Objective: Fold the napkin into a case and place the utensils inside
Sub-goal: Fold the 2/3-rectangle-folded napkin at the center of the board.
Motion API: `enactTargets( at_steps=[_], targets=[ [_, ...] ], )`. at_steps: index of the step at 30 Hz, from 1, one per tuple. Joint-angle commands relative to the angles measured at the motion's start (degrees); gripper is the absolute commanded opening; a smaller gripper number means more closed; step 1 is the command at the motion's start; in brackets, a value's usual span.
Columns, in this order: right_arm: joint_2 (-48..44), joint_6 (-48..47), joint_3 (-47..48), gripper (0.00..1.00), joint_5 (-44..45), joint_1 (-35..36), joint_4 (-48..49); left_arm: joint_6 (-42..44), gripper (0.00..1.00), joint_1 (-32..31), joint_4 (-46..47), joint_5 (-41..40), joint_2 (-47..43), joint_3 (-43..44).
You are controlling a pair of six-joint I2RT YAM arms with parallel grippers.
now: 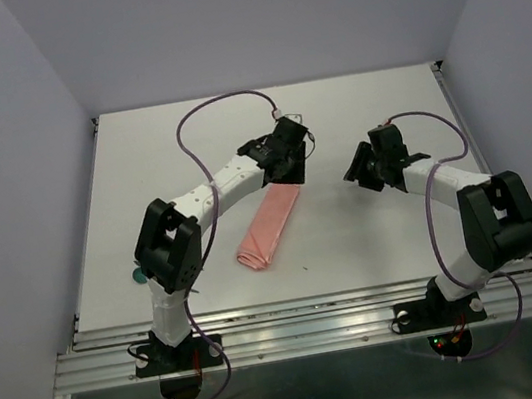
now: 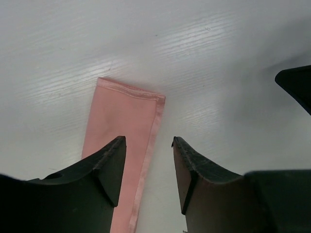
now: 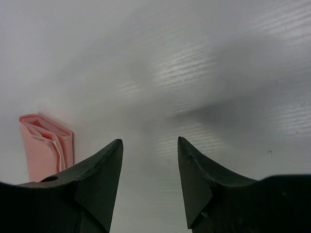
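Observation:
The salmon-pink napkin [image 1: 270, 224] lies folded into a narrow layered strip, slanting across the middle of the table. My left gripper [image 1: 294, 170] hovers open over the strip's far end; in the left wrist view that gripper [image 2: 148, 141] holds nothing and the napkin [image 2: 124, 121] runs under its left finger. My right gripper [image 1: 357, 169] is open to the right of the strip, over bare table. In the right wrist view this gripper [image 3: 149, 141] is empty and a layered napkin end [image 3: 46, 145] shows at the left. A small teal-green bit of the utensils [image 1: 140, 276] peeks out beside the left arm; the rest is hidden.
Purple cables [image 1: 195, 120] loop above the table behind the left arm and beside the right arm. Grey walls close in the white table [image 1: 382, 100] on three sides. A metal rail [image 1: 307, 330] runs along the near edge by the arm bases.

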Motion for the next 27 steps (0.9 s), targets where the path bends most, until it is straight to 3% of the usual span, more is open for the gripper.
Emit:
enactTargets(
  at_steps=[1,10,18,27],
  targets=[
    [-4.72,-1.05,-1.69,0.54,0.15,-0.73,0.74,1.17,0.55,-3.13,-2.2,-5.94,1.59,4.56],
    [-4.37,-0.71,-2.75,0.55,-0.81,-0.73,1.27,3.36,0.57,-6.92,-0.19,-9.53,6.87,4.13],
    [-3.67,0.17,-3.72,0.55,-2.22,-0.73,2.76,5.21,0.43,-8.15,-0.88,-14.73,9.77,5.36],
    [-3.23,0.7,-3.9,0.56,-3.28,-0.73,3.38,6.18,0.43,-8.95,-0.44,-15.52,11.53,4.92]
  ],
)
